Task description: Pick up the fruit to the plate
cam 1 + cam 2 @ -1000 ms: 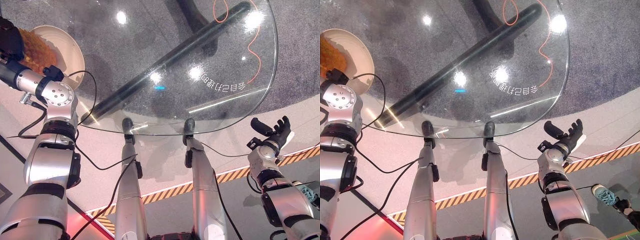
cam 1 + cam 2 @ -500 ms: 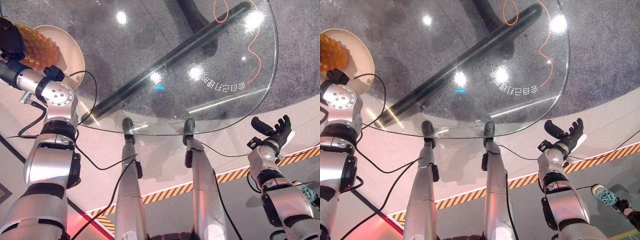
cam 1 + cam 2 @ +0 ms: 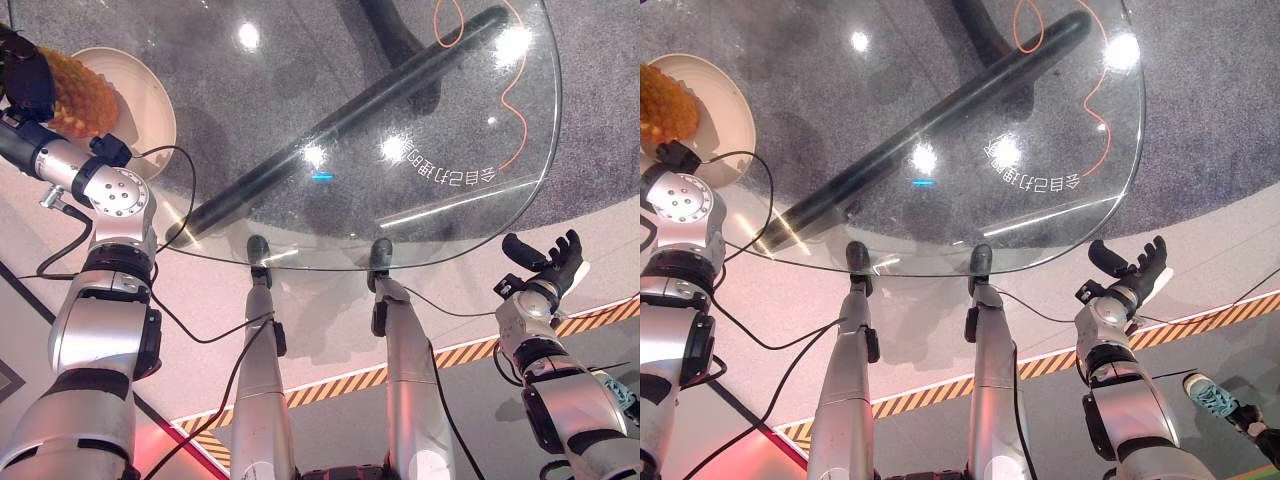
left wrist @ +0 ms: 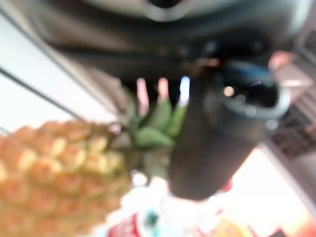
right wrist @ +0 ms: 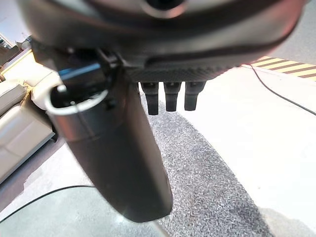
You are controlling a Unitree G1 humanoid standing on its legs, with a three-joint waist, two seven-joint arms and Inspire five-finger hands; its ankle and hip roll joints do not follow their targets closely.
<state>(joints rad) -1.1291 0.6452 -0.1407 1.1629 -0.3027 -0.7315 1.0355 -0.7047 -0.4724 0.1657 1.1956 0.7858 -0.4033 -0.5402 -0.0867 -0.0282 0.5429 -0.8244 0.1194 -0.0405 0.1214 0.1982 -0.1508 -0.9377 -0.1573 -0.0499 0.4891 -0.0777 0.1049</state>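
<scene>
A yellow-orange pineapple (image 3: 88,97) with green leaves (image 4: 158,123) is held over the cream plate (image 3: 150,110) at the far left of the glass table. My left hand (image 3: 25,78) is curled round the fruit, its thumb (image 4: 212,143) lying beside the pineapple (image 4: 54,173) in the left wrist view. Whether the fruit touches the plate (image 3: 732,125) I cannot tell. My right hand (image 3: 545,262) hangs off the table's near right edge, fingers spread and holding nothing; its thumb (image 5: 113,148) and straight fingers show in the right wrist view.
The round glass table (image 3: 450,200) shows a dark bar (image 3: 340,120) of its base and an orange cable (image 3: 505,100) beneath. Yellow-black striped tape (image 3: 450,352) runs on the floor. A person's shoe (image 3: 1215,393) is at the lower right.
My left hand has opened its fingers a little. The camera has shifted slightly. The right hand has stayed put.
</scene>
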